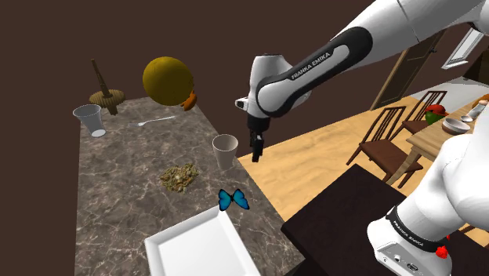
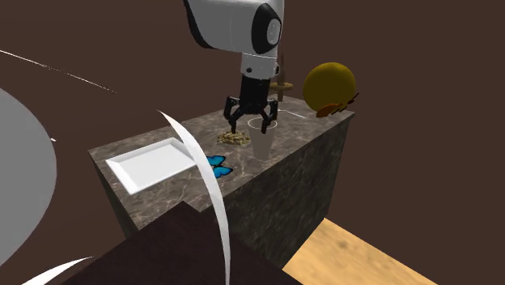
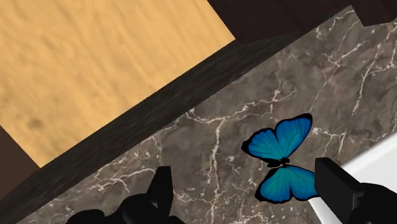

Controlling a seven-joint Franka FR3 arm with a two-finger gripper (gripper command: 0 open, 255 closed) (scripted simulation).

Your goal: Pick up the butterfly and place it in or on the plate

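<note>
Brown walls (image 1: 39,47), wood floor (image 1: 313,161), dining chairs (image 1: 385,143)

The plate (image 1: 193,248) is cut off by the shoulder view's bottom edge, its near corner unseen.

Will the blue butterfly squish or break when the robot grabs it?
Probably fragile: the butterfly has thin, flat wings. It likely weighs little, being small beside the plate. Spread out on the marble counter, it may be hard to pinch and could slide.

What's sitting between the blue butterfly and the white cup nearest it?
Nothing: in the shoulder view, only bare marble countertop separates the butterfly from the cup. The brown crumbly heap lies off to that view's left.
</note>
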